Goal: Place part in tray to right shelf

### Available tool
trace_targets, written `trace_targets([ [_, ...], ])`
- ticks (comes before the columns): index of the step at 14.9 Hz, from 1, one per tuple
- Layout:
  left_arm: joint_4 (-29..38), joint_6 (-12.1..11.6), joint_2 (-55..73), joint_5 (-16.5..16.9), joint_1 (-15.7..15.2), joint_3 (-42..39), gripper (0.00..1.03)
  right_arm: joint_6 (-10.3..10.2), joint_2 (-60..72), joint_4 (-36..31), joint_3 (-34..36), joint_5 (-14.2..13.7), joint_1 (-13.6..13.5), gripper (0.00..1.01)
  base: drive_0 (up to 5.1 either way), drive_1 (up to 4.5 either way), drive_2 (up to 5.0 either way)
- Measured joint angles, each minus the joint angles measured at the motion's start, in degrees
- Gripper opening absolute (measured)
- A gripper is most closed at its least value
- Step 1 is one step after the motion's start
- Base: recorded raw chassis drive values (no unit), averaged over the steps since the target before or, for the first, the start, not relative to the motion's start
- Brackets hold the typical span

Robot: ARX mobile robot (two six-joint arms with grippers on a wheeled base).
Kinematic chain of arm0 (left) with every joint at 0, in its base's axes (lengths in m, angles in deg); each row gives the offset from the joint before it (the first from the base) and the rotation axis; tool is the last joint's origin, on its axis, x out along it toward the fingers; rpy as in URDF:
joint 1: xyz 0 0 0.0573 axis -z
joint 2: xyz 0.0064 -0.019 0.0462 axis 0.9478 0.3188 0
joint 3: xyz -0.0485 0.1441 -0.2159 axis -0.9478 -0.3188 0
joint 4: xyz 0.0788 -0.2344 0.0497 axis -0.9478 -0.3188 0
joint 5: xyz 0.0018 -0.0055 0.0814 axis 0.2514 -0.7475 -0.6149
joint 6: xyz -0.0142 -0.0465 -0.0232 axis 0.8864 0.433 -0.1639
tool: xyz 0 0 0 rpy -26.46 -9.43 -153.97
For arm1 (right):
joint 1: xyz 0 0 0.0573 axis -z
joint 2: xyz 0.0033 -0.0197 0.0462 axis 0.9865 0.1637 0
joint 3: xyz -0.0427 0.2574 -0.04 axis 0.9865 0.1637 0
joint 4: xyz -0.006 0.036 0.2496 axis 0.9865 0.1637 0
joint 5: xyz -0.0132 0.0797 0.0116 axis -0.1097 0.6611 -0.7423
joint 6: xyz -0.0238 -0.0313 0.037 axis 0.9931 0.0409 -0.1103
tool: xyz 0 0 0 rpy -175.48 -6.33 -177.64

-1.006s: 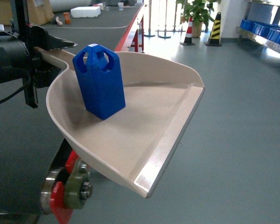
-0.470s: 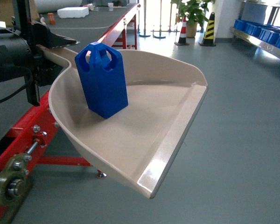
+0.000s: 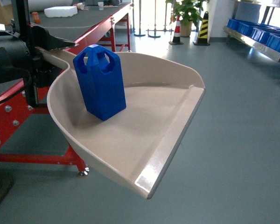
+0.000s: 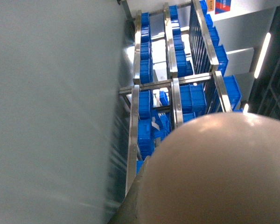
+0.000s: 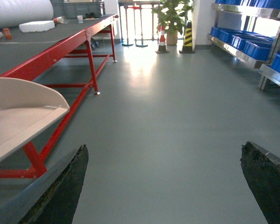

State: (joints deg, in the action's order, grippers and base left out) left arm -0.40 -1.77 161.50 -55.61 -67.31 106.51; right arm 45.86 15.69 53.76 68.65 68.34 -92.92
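Tray (image 3: pixel 144 126): cream-beige glossy scoop, curved raised rim, flat front lip pointing lower right toward camera, handle end up-left. Long axis runs upper left to lower right in head view. Held out over grey floor (image 3: pixel 242 140), roughly level. Left gripper (image 3: pixel 39 53), black, sits at the tray's stub handle on the left; looks clamped on it but finger contact is hidden, cannot tell for sure.

Part (image 3: pixel 100 81): bright-blue boxy block, sloped top, cut-out handle loop. Stands upright in the back-left of the tray, long axis vertical, loop at top, one corner toward camera. Base touching tray floor, near the rear rim.

Left wrist view: mostly grey floor and shelving with blue crates; the tray's underside (image 4: pixel 214 172), blurred, at lower right.

Right gripper (image 5: pixel 163 182): two dark fingers spread wide apart, nothing between them, over bare floor; tray edge (image 5: pixel 23 112) at left.

Farther: red-framed conveyor table (image 3: pixel 88 32) behind left. Right shelf (image 3: pixel 261 39), steel with blue crates (image 3: pixel 270 35), far right. Striped cones (image 3: pixel 203 23) and potted plant (image 3: pixel 184 11) at back.
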Motion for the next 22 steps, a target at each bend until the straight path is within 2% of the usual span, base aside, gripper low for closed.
trace_targets([
  [12,0.0,0.0,0.0,-0.1,0.0,0.0,0.15,0.0,0.0,-0.1,0.0,0.0,0.0,0.98,5.0,-2.42,-2.4],
  [16,-0.2,0.0,-0.1,0.5,0.9,0.0,0.15,0.0,0.0,0.1,0.0,-0.3,0.0,0.98,0.0,0.0,0.0],
  [22,-0.1,0.0,-0.3,-0.1,-0.1,-0.1,0.15,0.0,0.0,0.0,0.0,-0.2,0.0,0.98,0.0,4.23,-4.3],
])
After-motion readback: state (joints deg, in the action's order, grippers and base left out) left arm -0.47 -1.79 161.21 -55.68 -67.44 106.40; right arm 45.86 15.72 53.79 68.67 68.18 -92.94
